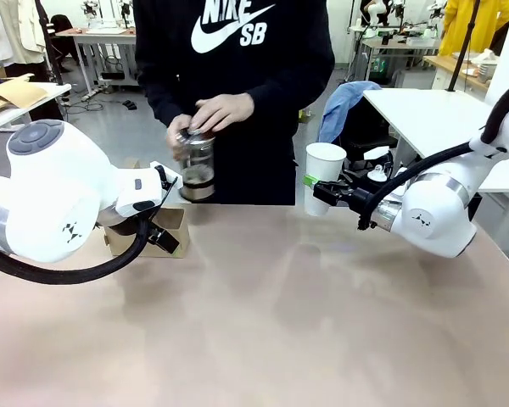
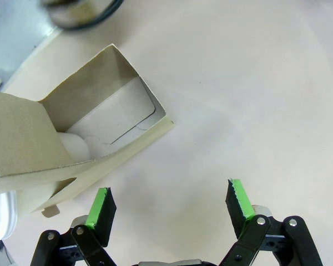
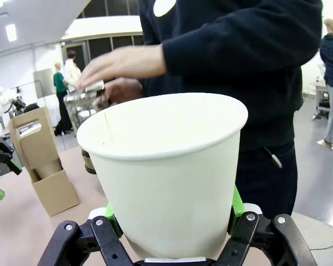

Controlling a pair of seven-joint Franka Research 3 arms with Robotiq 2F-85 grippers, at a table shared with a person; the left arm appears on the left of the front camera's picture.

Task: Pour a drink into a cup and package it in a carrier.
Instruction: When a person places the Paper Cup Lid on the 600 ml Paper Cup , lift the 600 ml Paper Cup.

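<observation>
While a tan table is spread across the front view, a person in a dark hooded top is seen standing at its far edge. The left arm is brought in from the left side and the right arm from the right. A brown cardboard carrier is set on the table at the far left, partly hidden behind the left arm. In the left wrist view its open compartment is seen just beyond the left gripper, whose jaws are spread wide, with nothing between them and clear of the cardboard. A glass jug with a metal base is kept at the far table edge by the person's hands, one laid on its lid; dark liquid is seen low inside it. The tall white paper cup is held upright to the right of the jug, clamped midway up its wall by the right gripper, with green pads pressed on either side.
</observation>
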